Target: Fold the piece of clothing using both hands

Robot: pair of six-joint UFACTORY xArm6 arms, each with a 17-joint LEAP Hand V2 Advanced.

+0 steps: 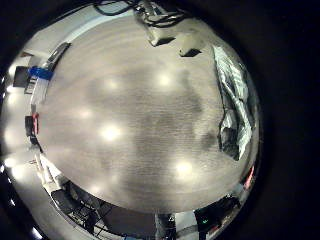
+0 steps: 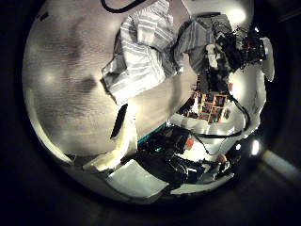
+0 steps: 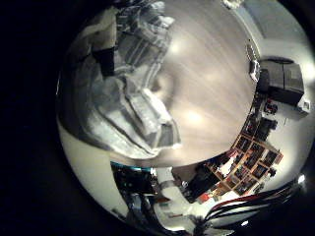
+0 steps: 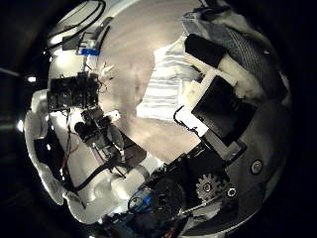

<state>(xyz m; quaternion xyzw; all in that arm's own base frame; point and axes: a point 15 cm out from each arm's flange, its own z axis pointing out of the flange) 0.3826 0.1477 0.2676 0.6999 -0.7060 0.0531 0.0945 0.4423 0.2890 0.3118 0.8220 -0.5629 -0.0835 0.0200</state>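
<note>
A striped piece of clothing (image 2: 141, 58) lies crumpled on the wooden table (image 2: 66, 85). In the left thumb side palm view my right hand (image 2: 226, 52) sits at one end of it, with cloth bunched at its fingers. The right thumb side palm view shows that hand's own fingers (image 4: 218, 94) curled on the clothing (image 4: 170, 87), with more cloth gathered over them. My left hand (image 4: 84, 99) shows there over bare table, away from the cloth, its fingers relaxed and holding nothing. The clothing (image 3: 118, 93) fills much of the right little finger side palm view.
A wide stretch of bare table (image 1: 130, 110) lies under my left hand. Shelves with small items (image 3: 251, 157) and dark boxes (image 3: 281, 79) stand beyond the table.
</note>
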